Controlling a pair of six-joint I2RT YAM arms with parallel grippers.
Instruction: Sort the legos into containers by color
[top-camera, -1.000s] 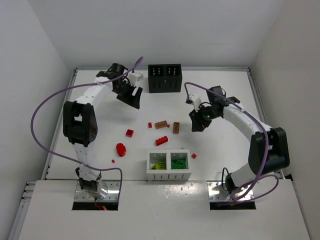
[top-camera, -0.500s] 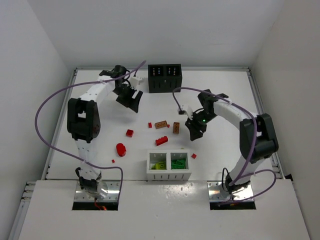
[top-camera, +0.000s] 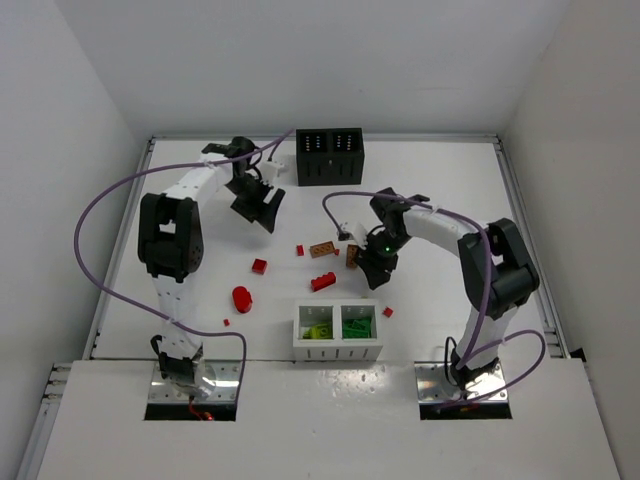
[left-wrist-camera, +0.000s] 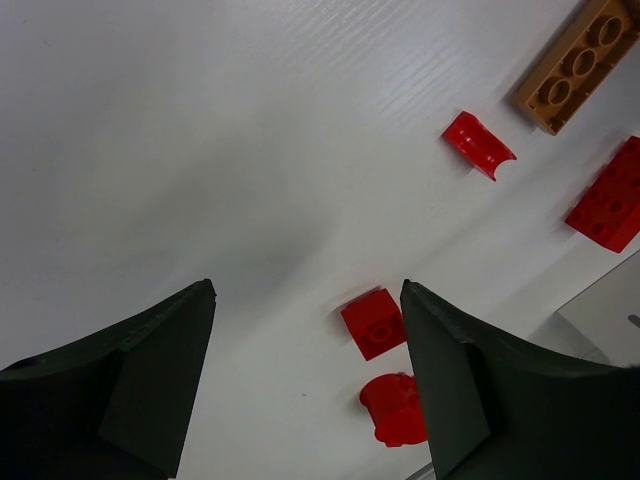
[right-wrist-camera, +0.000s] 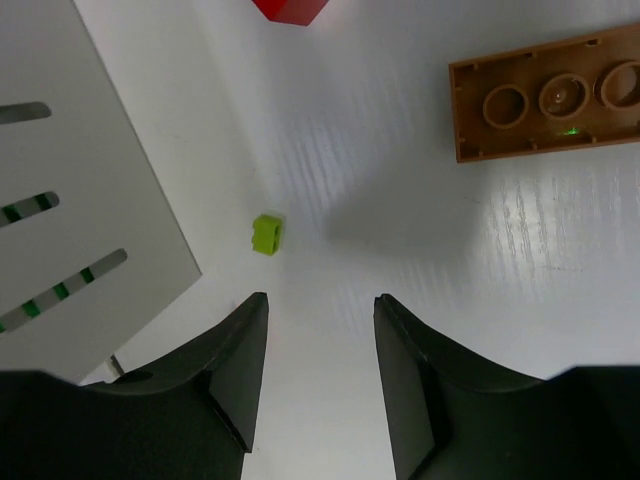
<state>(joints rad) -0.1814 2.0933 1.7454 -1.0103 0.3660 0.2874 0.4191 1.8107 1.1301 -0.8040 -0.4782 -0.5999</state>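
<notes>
Legos (top-camera: 322, 282) lie loose between white box (top-camera: 338, 350) and black box (top-camera: 329, 172).
Overhead: greens already sit in the white box. Left wrist: left gripper (left-wrist-camera: 305, 290) gapes wide, empty, above a red brick (left-wrist-camera: 374, 322). Right wrist: right gripper (right-wrist-camera: 320, 300) partly open, empty, probably lining up on the lime brick (right-wrist-camera: 266, 235). No readable writing.

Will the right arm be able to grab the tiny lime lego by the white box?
Probably yes: the lime lego lies just ahead of the open right end effector, slightly clear of the white box.
</notes>
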